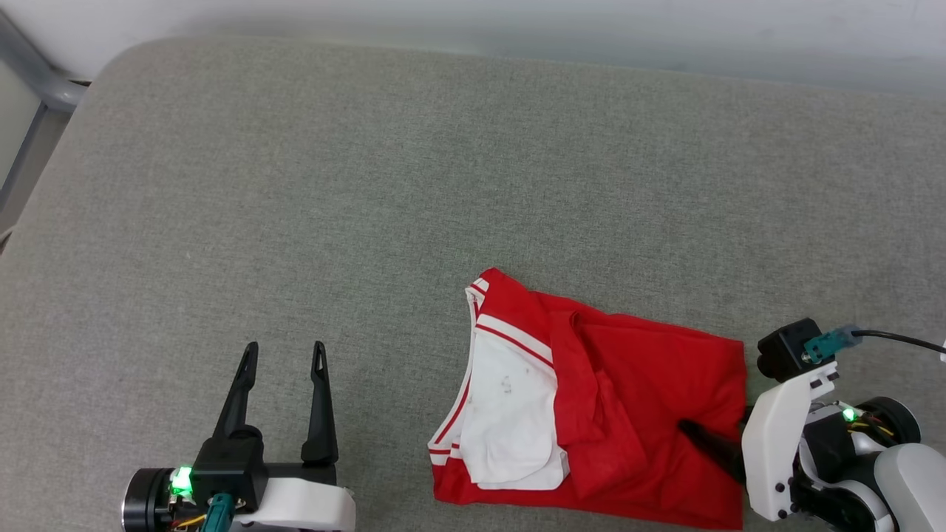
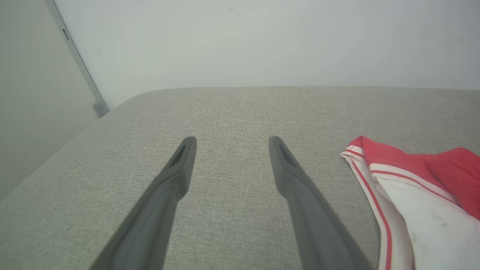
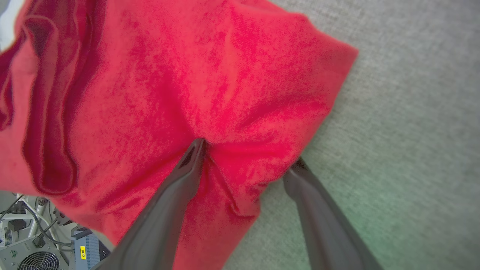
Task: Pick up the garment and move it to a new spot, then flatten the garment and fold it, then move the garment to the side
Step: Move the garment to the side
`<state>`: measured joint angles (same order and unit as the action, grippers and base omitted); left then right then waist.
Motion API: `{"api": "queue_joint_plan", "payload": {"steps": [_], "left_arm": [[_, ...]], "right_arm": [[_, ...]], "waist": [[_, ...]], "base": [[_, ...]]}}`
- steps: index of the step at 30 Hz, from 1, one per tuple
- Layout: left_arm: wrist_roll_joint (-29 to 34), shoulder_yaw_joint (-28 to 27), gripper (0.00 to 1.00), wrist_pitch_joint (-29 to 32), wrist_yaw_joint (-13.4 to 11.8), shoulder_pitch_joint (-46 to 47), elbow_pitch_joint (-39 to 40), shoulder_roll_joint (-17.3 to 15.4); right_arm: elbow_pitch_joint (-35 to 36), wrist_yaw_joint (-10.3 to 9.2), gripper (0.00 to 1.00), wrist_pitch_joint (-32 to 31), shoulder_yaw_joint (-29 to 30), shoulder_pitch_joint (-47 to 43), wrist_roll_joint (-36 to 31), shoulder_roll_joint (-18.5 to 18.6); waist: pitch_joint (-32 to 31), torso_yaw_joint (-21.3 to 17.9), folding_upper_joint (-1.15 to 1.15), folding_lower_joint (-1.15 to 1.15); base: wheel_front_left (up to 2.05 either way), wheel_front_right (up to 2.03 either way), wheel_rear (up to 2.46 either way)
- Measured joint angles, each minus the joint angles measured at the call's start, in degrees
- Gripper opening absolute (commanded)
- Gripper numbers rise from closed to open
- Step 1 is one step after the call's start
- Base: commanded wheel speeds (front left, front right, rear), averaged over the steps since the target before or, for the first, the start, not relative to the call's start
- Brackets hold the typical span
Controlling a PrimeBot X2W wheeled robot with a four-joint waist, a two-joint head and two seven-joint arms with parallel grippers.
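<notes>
The garment [image 1: 635, 391] lies folded at the near right of the grey padded table [image 1: 369, 185], red with a white sleeve and striped trim on its left part. My right gripper [image 1: 713, 443] is at the garment's right edge. In the right wrist view its jaws stand wide apart: one finger [image 3: 187, 168] rests on top of the red fabric [image 3: 210, 75], and the other finger [image 3: 307, 187] meets the garment's edge. My left gripper [image 1: 284, 362] hovers open and empty over bare table left of the garment [image 2: 423, 202], its fingers [image 2: 176, 168] well apart.
A pale wall runs behind the table's far edge, and a grey metal frame post [image 1: 37, 81] stands at the far left corner. Below the table's near edge, electronics with a fan and cables [image 3: 33, 243] are visible. Bare cloth stretches across the table's left and far parts.
</notes>
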<state>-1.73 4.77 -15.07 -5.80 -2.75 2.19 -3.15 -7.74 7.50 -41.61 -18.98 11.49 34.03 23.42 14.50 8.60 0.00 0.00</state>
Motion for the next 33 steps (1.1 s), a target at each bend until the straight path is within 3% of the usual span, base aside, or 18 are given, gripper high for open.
{"api": "queue_joint_plan", "payload": {"steps": [2, 3, 4, 16, 23, 33], "left_arm": [[0.0, 0.0, 1.00, 0.0, 0.0, 0.2, -0.1, 0.0], [0.0, 0.0, 1.00, 0.0, -0.2, 0.3, -0.2, 0.0], [0.0, -0.1, 1.00, 0.0, -0.3, 0.3, -0.2, 0.1], [0.0, -0.8, 1.00, 0.0, -0.3, -0.3, -0.7, 0.1], [0.0, -1.5, 1.00, 0.0, -0.2, -1.2, -0.4, 0.2], [0.6, -2.3, 1.00, 0.0, -0.3, -0.4, 1.3, 0.2]], "right_arm": [[0.0, -0.01, 1.00, 0.7, -0.7, 0.0, 0.3, 0.4], [0.2, -0.11, 0.30, 0.9, -1.3, 0.0, 0.8, 0.7], [0.2, -0.11, 0.00, 1.8, -1.5, 0.1, 1.1, 0.8], [3.7, 0.02, 0.00, 8.7, -3.9, 3.7, 1.2, 2.5], [6.6, 0.01, 0.00, 10.1, -3.9, 7.3, -1.6, 8.4], [7.5, 0.01, 0.00, 9.8, 0.9, 11.3, -2.4, 14.9]], "waist": [[0.4, 0.3, 0.00, 0.00], [0.5, 0.3, 0.00, 0.00], [0.5, 0.3, 0.00, 0.00], [-1.6, -2.0, 0.00, 0.00], [-2.5, -5.9, 0.00, 0.00], [-1.1, -12.7, 0.00, 0.00]], "base": [[0.00, 0.00, 0.00], [0.00, 0.00, 0.00], [0.00, 0.00, 0.00], [0.00, 0.00, 0.00], [0.00, 0.00, 0.00], [0.00, 0.00, 0.00]]}}
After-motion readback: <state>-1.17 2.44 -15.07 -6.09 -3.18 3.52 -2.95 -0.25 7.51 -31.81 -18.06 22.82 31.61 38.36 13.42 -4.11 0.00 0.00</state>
